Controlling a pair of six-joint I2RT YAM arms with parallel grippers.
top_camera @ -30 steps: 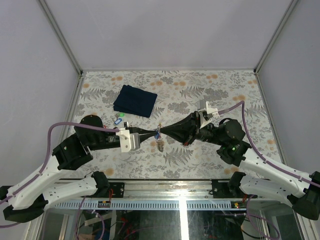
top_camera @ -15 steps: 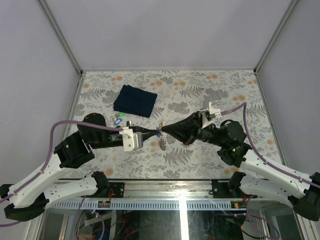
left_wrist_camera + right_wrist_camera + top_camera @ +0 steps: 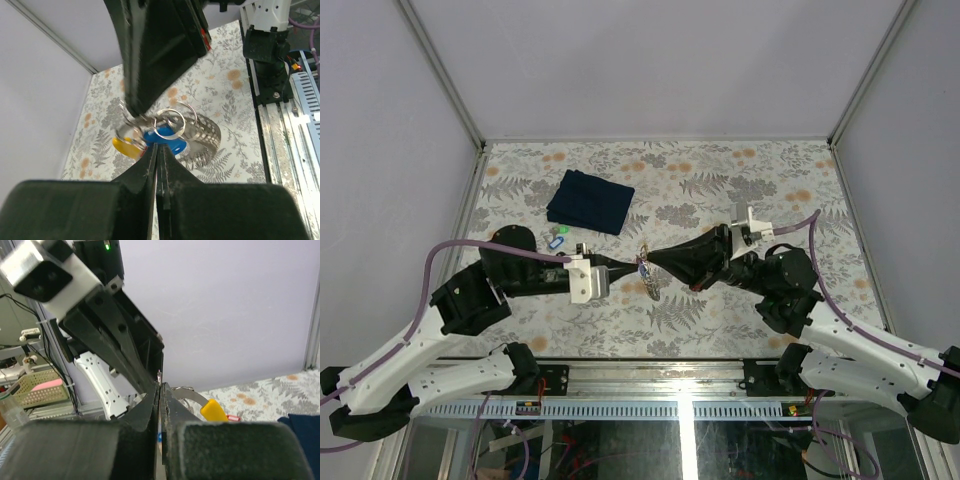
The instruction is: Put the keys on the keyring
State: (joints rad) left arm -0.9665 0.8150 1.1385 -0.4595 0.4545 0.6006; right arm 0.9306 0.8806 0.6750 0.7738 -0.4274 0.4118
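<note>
Above the tabletop [image 3: 740, 170], my left claw [image 3: 632, 266] grips the blue key [image 3: 167, 144], right claw [image 3: 649, 262] pinched shut at the keyring [image 3: 650, 286]; next I should thread it on.

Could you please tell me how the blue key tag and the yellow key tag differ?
The blue key tag appears pinched by the shut left gripper; the yellow key tag hangs free. The blue one sits centred in the left wrist view, the yellow one to its left. Both sit among small metal rings above the table.
</note>
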